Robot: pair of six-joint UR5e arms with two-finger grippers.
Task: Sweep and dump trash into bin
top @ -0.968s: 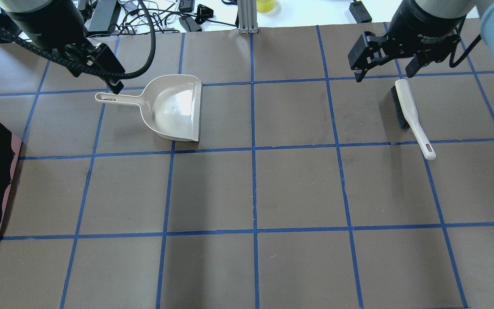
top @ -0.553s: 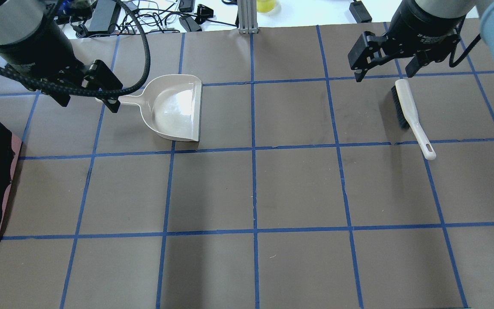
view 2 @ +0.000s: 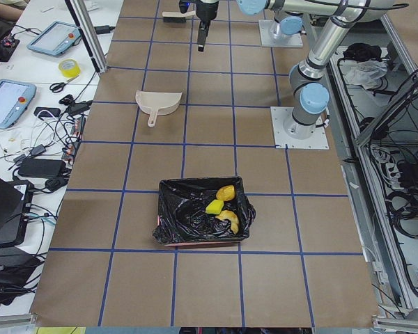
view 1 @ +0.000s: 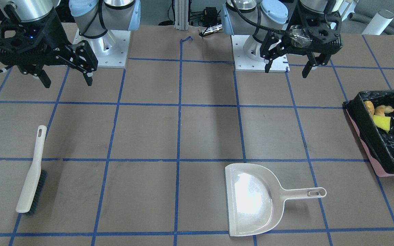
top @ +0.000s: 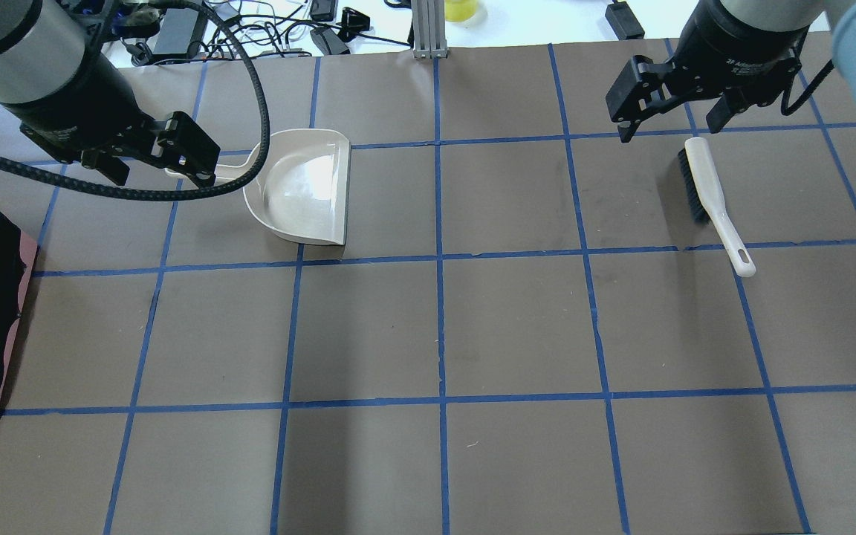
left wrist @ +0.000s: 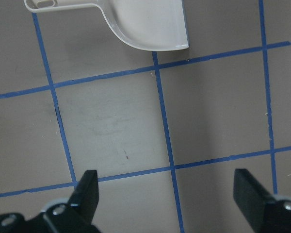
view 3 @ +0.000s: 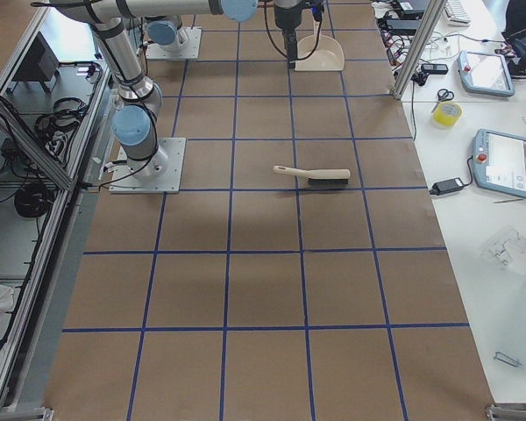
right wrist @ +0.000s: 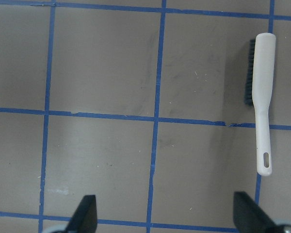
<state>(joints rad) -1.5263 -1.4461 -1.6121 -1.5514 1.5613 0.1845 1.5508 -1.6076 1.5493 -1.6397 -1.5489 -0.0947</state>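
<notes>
The trash lies in the bin (view 1: 371, 136), which is pink-sided with a black liner: a golden-brown lump (view 1: 369, 107), a pale croissant (view 1: 385, 109) and a yellow sponge (view 1: 381, 122). The bin (view 2: 195, 233) and the trash in it also show in the exterior left view. In the overhead view the bin (top: 23, 260) is at the left edge. My left gripper (top: 160, 174) is open and empty, raised over bare table on my side of the beige dustpan. My right gripper (top: 668, 131) is open and empty, raised beside the brush (top: 707, 186).
The dustpan (view 1: 251, 200) lies flat and empty, its mouth toward the table's middle. The white brush (view 1: 33, 177) with dark bristles lies on its side. Cables and devices lie beyond the table's far edge (top: 250, 30).
My left arm has shifted nearer in the overhead view and now covers the dustpan's handle. The dustpan, the brush and my right arm have stayed put.
</notes>
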